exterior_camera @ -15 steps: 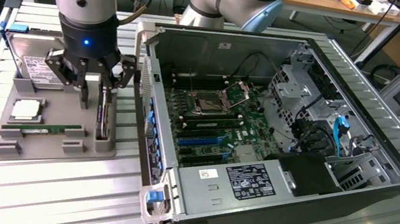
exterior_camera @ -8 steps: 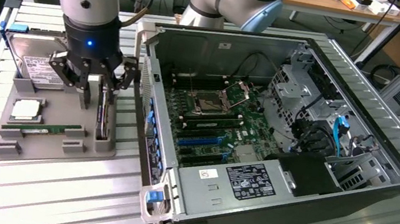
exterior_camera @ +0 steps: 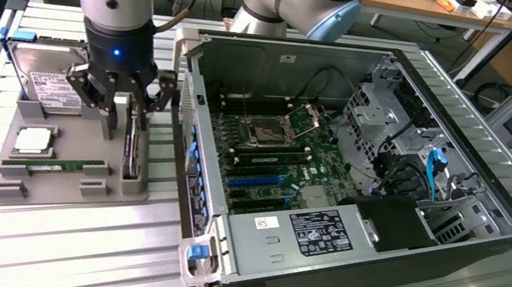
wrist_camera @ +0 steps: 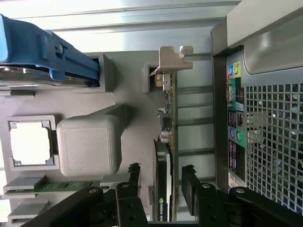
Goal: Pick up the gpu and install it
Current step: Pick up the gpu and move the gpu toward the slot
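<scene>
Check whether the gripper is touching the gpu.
Apart. The wrist view shows the open gripper straddling the gpu, with a visible gap on both sides.

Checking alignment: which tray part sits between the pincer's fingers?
The gpu, the card standing on edge nearest the computer case; the hard drive, processor and memory stick sit clear of it.
</scene>
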`<control>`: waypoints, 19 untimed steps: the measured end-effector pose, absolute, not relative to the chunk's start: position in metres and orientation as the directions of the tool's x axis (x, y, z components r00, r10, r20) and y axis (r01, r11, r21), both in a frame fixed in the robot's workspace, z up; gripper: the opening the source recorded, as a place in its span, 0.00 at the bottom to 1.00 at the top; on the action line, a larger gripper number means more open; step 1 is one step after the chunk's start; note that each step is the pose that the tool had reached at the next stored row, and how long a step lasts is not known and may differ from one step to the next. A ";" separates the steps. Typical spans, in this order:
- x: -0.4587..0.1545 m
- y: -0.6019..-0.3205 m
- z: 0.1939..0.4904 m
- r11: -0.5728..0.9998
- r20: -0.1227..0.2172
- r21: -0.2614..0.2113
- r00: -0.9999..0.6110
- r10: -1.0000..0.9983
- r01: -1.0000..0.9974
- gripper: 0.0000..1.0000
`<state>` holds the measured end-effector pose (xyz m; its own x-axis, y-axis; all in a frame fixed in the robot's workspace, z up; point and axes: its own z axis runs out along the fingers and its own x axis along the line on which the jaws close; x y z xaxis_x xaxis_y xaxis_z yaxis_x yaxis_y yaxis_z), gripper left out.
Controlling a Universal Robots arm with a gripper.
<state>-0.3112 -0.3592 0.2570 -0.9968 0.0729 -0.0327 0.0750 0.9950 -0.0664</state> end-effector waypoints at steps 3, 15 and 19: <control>-0.310 -0.352 0.253 0.994 -0.034 -0.083 -0.997 0.072 0.075 0.48; -0.310 -0.350 0.244 0.994 -0.034 -0.084 -0.997 0.072 0.075 0.48; -0.310 -0.350 0.244 0.994 -0.034 -0.084 -0.997 0.072 0.075 0.48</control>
